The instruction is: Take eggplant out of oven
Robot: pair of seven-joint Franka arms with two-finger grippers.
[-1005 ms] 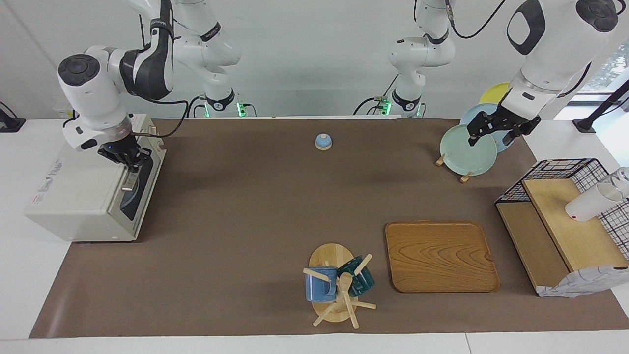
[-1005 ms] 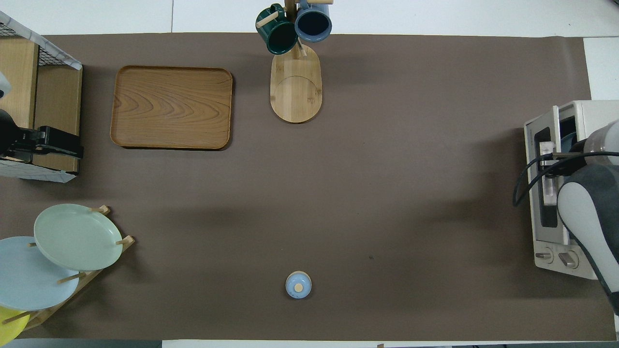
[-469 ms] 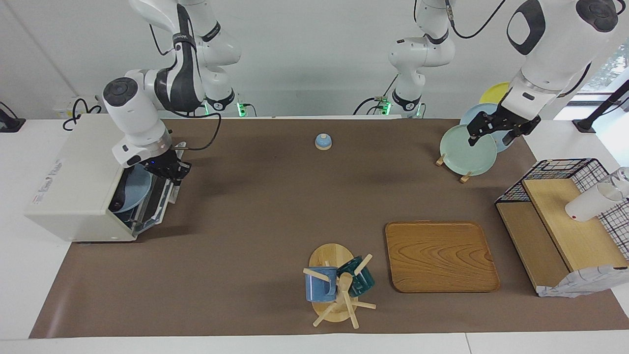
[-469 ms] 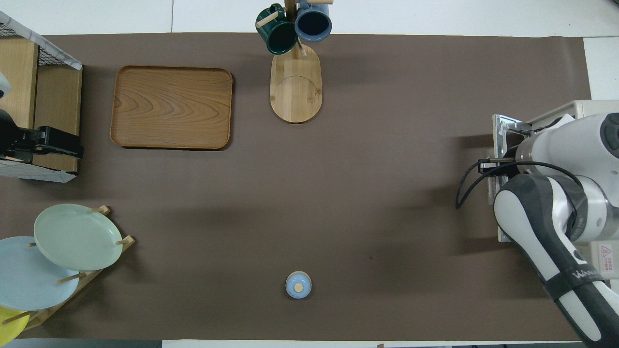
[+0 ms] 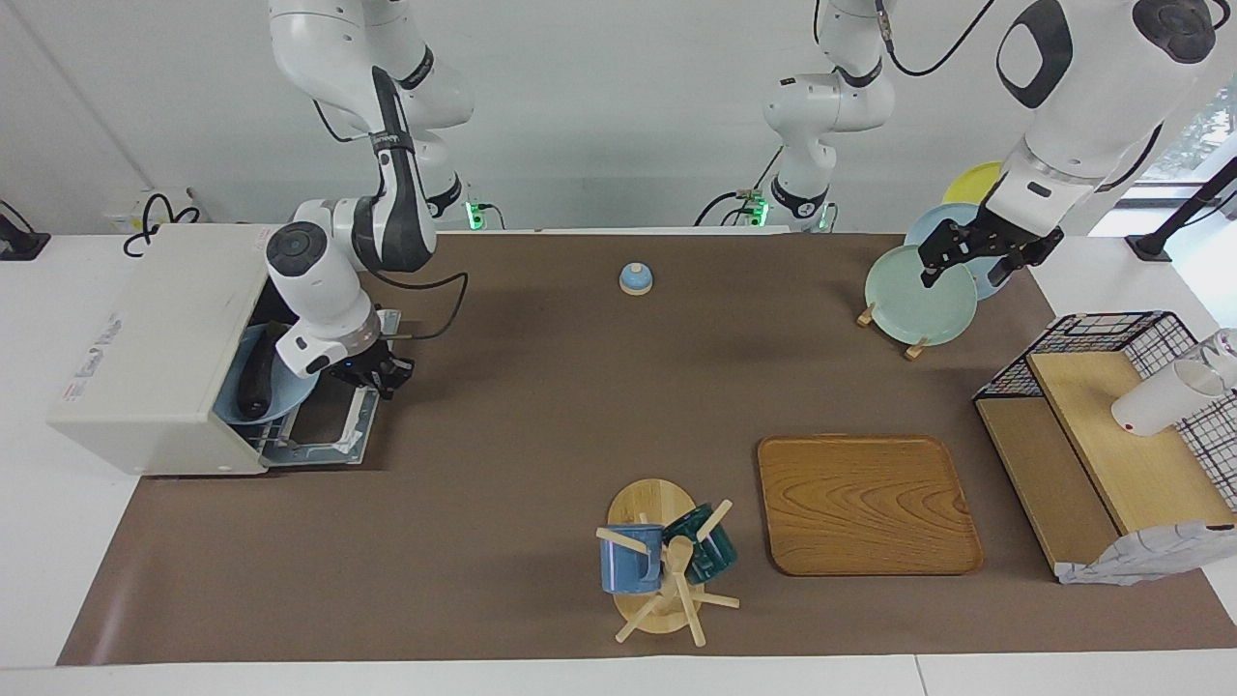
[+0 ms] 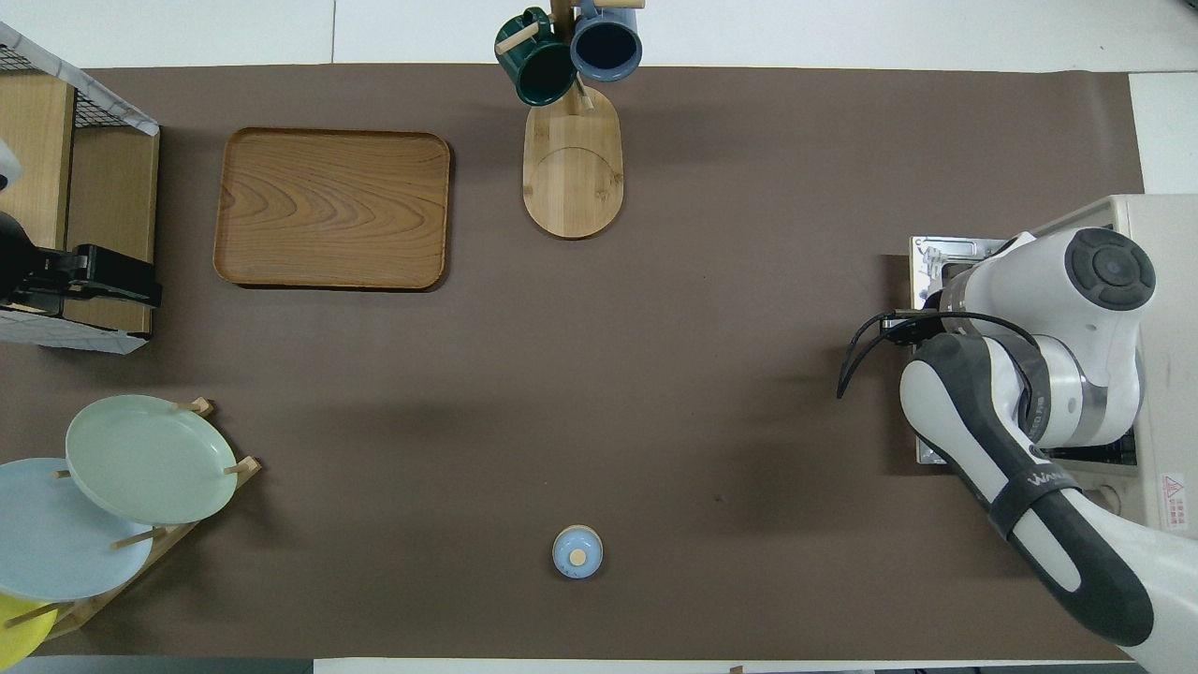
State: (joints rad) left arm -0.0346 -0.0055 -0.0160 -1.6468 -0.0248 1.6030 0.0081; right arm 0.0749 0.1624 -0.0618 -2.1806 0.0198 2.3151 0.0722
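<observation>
The off-white oven point(image 5: 155, 338) stands at the right arm's end of the table with its door point(image 5: 324, 430) folded down flat onto the mat. Inside it a dark eggplant point(image 5: 254, 382) lies on a light blue plate point(image 5: 285, 385). My right gripper point(image 5: 379, 379) is at the door's outer edge, shut and pressing the door down. In the overhead view the right arm covers the oven point(image 6: 1165, 243) mouth and hides the eggplant; only a corner of the door point(image 6: 936, 257) shows. My left gripper point(image 5: 964, 271) waits open high up beside the shelf, holding nothing.
A plate rack point(image 5: 918, 295) with green, blue and yellow plates stands at the left arm's end, with a wire-and-wood shelf point(image 5: 1111, 435) beside it. A wooden tray point(image 5: 865, 503), a mug tree point(image 5: 662, 561) and a small blue bell point(image 5: 635, 278) sit on the brown mat.
My right gripper has swung the oven door from partly open down to flat, moving away from the oven. The plate and eggplant inside have come into view. The left arm has not moved.
</observation>
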